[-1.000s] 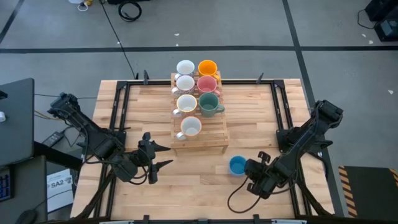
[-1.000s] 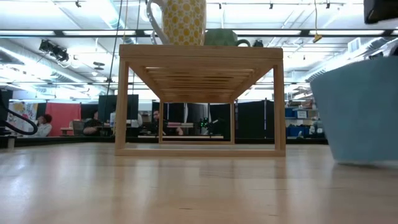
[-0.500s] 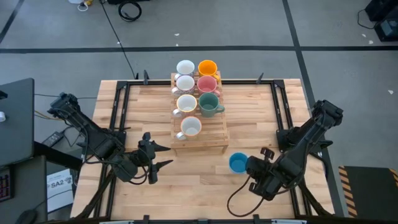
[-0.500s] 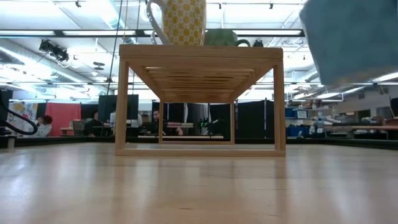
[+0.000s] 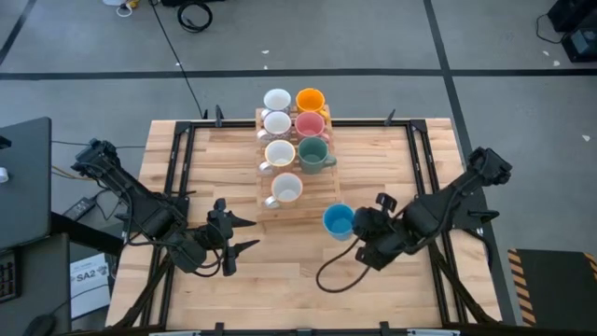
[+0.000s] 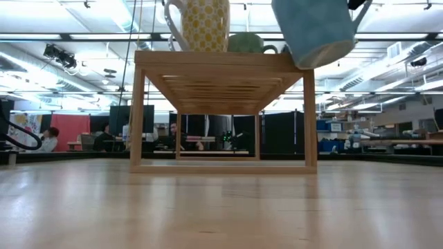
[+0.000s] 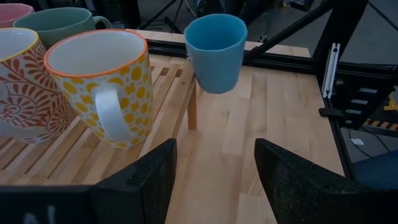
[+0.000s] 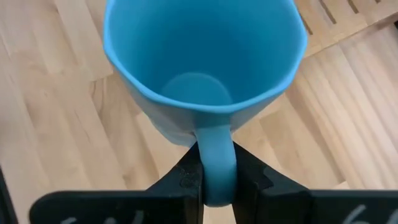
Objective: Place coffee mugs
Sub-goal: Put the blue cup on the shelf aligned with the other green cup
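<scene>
The right claw (image 8: 217, 180), pinched on the handle of the blue mug (image 5: 338, 220), has lifted it off the desk (image 5: 392, 168) over the last second and carried it to the near right corner of the wooden rack (image 5: 322, 191). It hangs at about rack-top height, seemingly just short of the vacant slot beside the yellow-patterned mug (image 7: 102, 78). Farther left, the left claw (image 5: 244, 233) waits half open.

Blue mug (image 5: 338, 221); yellow-dotted white mug (image 7: 106, 81), orange rim; red-patterned mug (image 7: 22, 87); green mug (image 5: 312, 154); pink mug (image 5: 310, 126).
</scene>
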Robot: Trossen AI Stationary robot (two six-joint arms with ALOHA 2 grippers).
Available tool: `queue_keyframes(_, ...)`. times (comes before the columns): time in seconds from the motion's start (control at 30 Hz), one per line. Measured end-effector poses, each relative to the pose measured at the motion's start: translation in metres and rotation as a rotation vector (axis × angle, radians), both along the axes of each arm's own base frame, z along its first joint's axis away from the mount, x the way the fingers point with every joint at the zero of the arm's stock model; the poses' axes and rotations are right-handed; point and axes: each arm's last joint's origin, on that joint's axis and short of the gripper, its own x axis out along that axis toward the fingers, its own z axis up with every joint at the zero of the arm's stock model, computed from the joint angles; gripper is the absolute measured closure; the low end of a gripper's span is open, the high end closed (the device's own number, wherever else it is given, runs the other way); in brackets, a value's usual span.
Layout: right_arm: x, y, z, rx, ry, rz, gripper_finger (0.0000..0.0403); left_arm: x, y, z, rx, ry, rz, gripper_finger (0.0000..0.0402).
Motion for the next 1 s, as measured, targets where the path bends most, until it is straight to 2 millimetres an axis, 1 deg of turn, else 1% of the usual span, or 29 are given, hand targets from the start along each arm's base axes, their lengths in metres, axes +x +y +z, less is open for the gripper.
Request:
queue_keyframes(0.1, 0.002, -0.004, 0.003, 0.002, 0.013, 0.008, 0.0349, 0.000, 0.000, 0.000, 0.000, 0.000, 0.000, 0.0178)
queue_keyframes(0.33, 0.002, -0.005, 0.010, 0.015, 0.004, 0.011, 0.0349, 0.000, 0.000, 0.000, 0.000, 0.000, 0.000, 0.0178)
queue_keyframes(0.5, 0.004, -0.005, 0.025, 0.000, -0.042, 0.050, 0.0349, 0.000, 0.000, 0.000, 0.000, 0.000, 0.000, 0.0178)
queue_keyframes(0.7, 0.010, -0.015, 0.040, -0.083, -0.102, 0.059, 0.0349, 0.000, 0.000, 0.000, 0.000, 0.000, 0.000, 0.0178)
queue_keyframes(0.83, 0.014, -0.025, 0.041, -0.129, -0.099, 0.039, 0.0350, 0.000, 0.000, 0.000, 0.000, 0.000, 0.000, 0.0178)
queue_keyframes(1.0, 0.021, -0.038, 0.035, -0.194, -0.094, 0.002, 0.0350, 0.000, 0.000, 0.000, 0.000, 0.000, 0.000, 0.0178)
